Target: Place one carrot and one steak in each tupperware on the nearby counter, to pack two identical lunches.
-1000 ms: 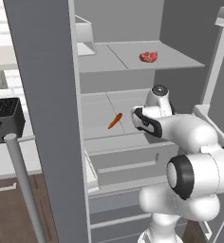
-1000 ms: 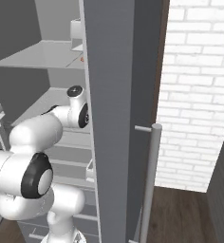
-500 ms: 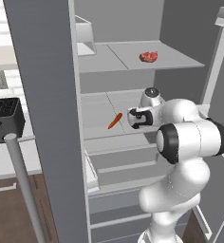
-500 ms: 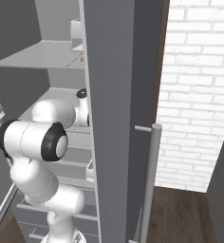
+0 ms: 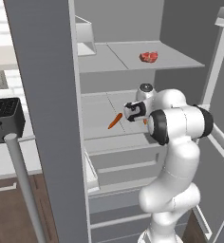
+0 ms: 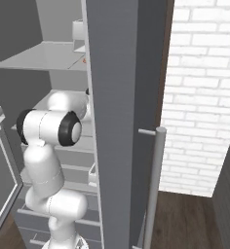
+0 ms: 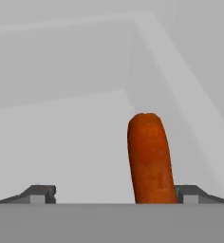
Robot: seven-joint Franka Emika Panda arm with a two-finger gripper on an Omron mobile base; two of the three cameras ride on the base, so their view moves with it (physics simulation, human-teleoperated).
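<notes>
At the far left of the left base view a black toaster (image 5: 7, 118) sits on the pale surface (image 5: 9, 156), beside the open fridge door's long grey handle (image 5: 23, 185). Further right, inside the fridge, one carrot (image 5: 115, 120) lies slanted on the middle shelf (image 5: 97, 114), and the gripper (image 5: 127, 112) hovers just beside its upper end. A second carrot (image 5: 145, 122) peeks out as an orange sliver behind the arm's wrist. Above, a steak (image 5: 148, 57) rests on the top shelf (image 5: 133, 57), well apart from the gripper. Seen from the hand view, the jaws stand wide and released, grasping nothing; a carrot (image 7: 150, 159) lies between them, close to the right fingertip (image 7: 194, 193), its blunt end pointing away toward the shelf's back corner.
</notes>
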